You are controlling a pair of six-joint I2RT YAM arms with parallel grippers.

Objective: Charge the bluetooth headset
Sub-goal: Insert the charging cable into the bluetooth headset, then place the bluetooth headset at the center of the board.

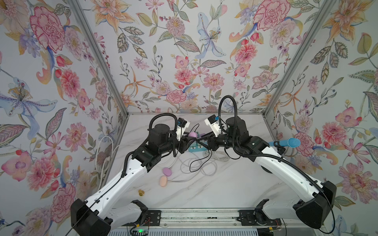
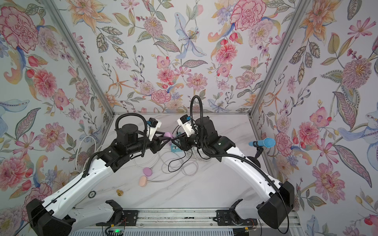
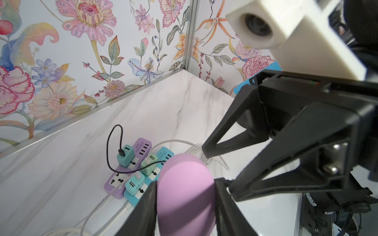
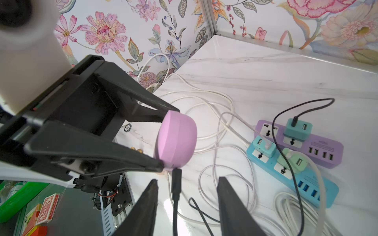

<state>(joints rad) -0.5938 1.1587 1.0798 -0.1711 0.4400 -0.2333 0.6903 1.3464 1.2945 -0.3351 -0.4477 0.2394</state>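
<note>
In a top view the headset hangs over the far middle of the desk. Left wrist: the left claw pinches its smooth, lilac, egg-shaped shell, which could slip. Right wrist: the right claw gapes around the black plug, apparently seated in the headset; the limp cable's drag may unseat it.

The lilac, egg-shaped earbud case is pinched at its two sides between the left gripper's fingertips. A black plug sits in its lower end (it looks pushed fully home), untouched in the gap between the right gripper's parted fingers. Its black cable runs to a teal adapter.
</note>
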